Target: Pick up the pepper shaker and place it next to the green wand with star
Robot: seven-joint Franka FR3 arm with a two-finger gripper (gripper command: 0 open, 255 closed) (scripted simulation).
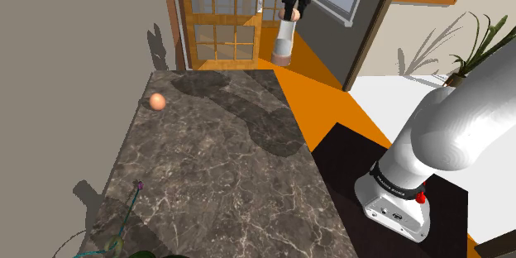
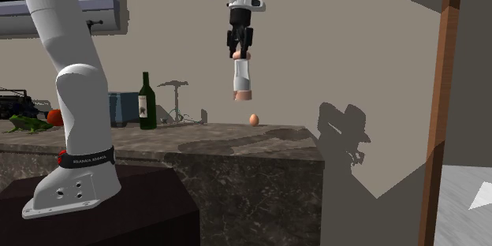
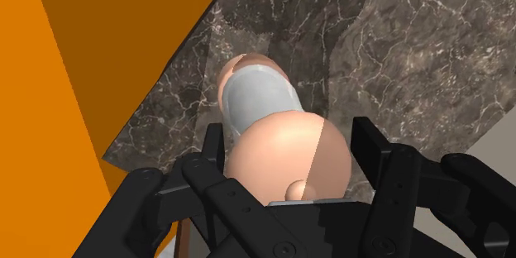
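Note:
The pepper shaker (image 1: 284, 40) has a pale grey body and peach-coloured ends. It hangs upright, high above the far end of the dark marble table (image 1: 223, 174), with my gripper (image 1: 289, 15) shut on its upper end. The second exterior view has the shaker (image 2: 242, 75) well above the tabletop under the gripper (image 2: 239, 50). Seen from the wrist, the shaker (image 3: 265, 124) sits clasped between the black fingers (image 3: 370, 145) of the gripper (image 3: 289, 145). The green wand (image 1: 130, 211), a thin stem with a small purple star, lies at the table's near corner on the shoulder view's left.
An egg (image 1: 156, 101) rests on the table's far left side. A wine bottle (image 2: 146, 102), a blue box (image 2: 122, 109) and a green toy (image 2: 27, 124) stand behind the arm. An orange floor and a wooden glazed door (image 1: 219, 16) lie beyond the table.

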